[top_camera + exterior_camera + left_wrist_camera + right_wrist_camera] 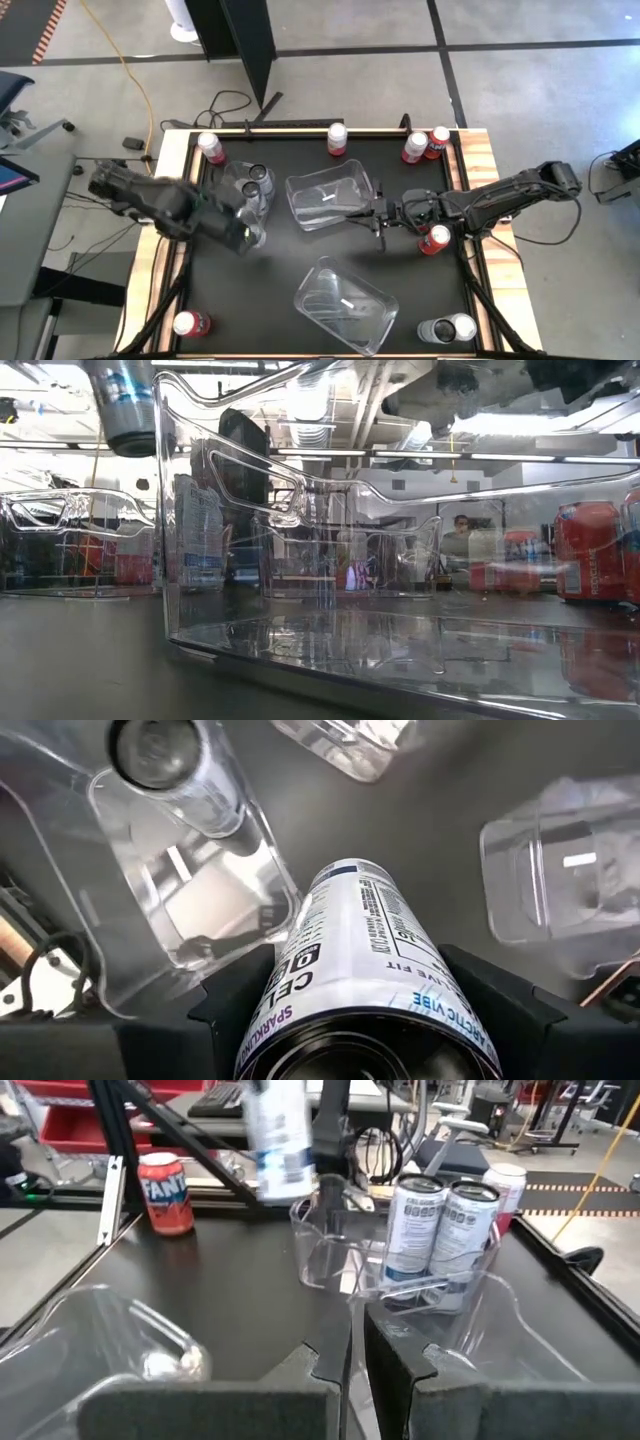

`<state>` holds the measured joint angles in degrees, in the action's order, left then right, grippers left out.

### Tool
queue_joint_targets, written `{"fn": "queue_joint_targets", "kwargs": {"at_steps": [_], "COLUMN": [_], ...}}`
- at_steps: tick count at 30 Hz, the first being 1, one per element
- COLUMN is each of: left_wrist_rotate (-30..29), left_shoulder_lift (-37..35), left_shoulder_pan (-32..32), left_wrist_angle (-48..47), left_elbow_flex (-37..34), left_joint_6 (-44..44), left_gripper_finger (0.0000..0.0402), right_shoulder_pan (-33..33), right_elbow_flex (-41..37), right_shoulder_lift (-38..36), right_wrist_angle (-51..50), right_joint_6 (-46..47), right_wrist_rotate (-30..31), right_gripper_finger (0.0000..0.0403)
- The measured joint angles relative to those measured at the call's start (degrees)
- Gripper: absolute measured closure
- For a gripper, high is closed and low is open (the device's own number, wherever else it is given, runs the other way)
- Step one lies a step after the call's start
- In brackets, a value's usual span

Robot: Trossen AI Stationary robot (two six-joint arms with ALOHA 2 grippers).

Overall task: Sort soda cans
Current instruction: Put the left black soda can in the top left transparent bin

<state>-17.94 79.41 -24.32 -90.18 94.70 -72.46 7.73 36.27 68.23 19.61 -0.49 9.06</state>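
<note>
My left gripper (243,235) hangs above the table's left side, shut on a white soda can (365,930) with blue print. The can also shows high up in the low view (128,405). Just beyond it stands a clear bin (250,190) with two silver-topped cans (440,1225) upright inside. My right gripper (378,222) is shut and level at the right end of the middle clear bin (330,198). Red soda cans (337,138) stand along the table's far edge. My left gripper pinches the white can's round side wall (300,970) between its two fingers (235,1005), which come steeply from above and run along the can. The can is lifted clear of the table and slightly tilted, with its free end pointing down. My right gripper points toward the table's left at the middle bin's right end wall (352,1315). I cannot tell whether its fingers touch that wall.
A third clear bin (345,305) lies near the front edge. Single red cans (433,240) stand at the front left (190,323) and by the right arm. Grey cans (447,328) stand at the front right. Wooden rails border the black table.
</note>
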Motion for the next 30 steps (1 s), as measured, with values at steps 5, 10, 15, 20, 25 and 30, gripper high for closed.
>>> {"fn": "queue_joint_targets", "kwargs": {"at_steps": [5,10,15,20,25,30], "left_wrist_rotate": [3.41,6.25,9.23,9.03,8.49,7.36], "left_shoulder_lift": [-2.80,-3.07,-2.49,-2.48,-2.48,-2.48], "left_shoulder_pan": [8.52,15.97,21.05,23.76,25.22,25.58], "left_wrist_angle": [0.21,0.20,0.06,0.12,0.18,0.53], "left_elbow_flex": [-0.86,-4.18,-8.13,-10.75,-14.11,-17.40], "left_joint_6": [4.78,8.85,12.78,14.66,15.01,14.78], "left_gripper_finger": [0.0153,0.0153,0.0153,0.0153,0.0153,0.0153], "right_shoulder_pan": [1.27,2.27,2.47,2.47,2.47,2.44], "right_elbow_flex": [0.00,0.00,0.00,0.00,0.00,0.00], "right_shoulder_lift": [0.00,0.00,0.00,0.00,0.00,0.00], "right_wrist_angle": [-0.32,-0.30,-0.30,-0.30,-0.30,-0.32], "right_joint_6": [-0.97,-2.40,-2.78,-2.95,-3.04,-3.02], "right_wrist_rotate": [0.00,-0.02,-0.02,-0.02,-0.02,-0.02], "right_gripper_finger": [0.0352,0.0352,0.0352,0.0352,0.0352,0.0352]}}
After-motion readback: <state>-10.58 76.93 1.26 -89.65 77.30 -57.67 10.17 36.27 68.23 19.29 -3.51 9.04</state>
